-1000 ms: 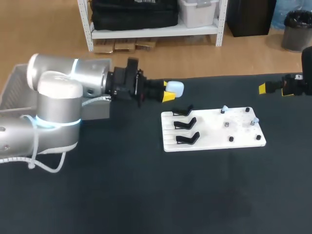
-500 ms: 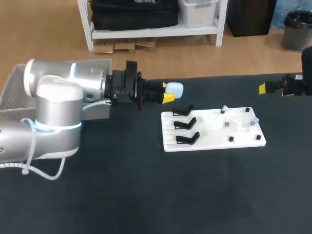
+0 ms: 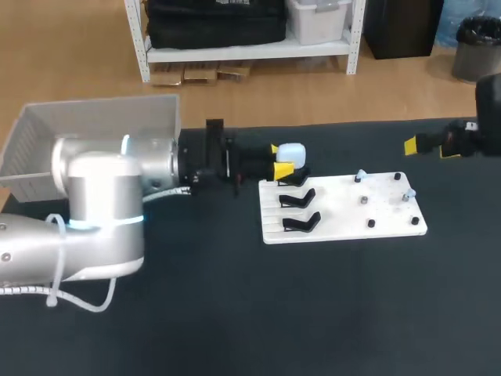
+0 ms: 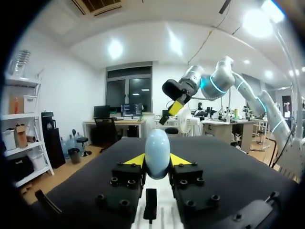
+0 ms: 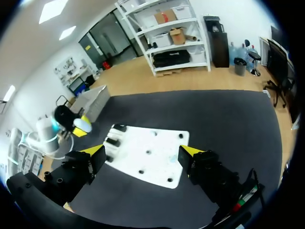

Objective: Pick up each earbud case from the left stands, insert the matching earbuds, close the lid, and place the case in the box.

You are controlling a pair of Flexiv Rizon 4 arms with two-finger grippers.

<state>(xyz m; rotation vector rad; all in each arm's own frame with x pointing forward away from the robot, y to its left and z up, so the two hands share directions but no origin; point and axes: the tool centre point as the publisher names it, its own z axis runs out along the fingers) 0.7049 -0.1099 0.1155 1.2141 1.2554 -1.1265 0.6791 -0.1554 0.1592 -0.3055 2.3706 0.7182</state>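
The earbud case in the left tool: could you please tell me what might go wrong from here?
1. The left tool pinches the smooth, rounded earbud case between just its yellow tips, so it could slip or twist.
2. The case hangs close over the rear black stand on the white board; a low move might snag it.

Fixed high behind, looking down over the table (image 3: 235, 313); mounted close behind each arm's jaws, facing along them toward one another, sharing the white board (image 3: 337, 211) under the left jaws, ahead of the right.
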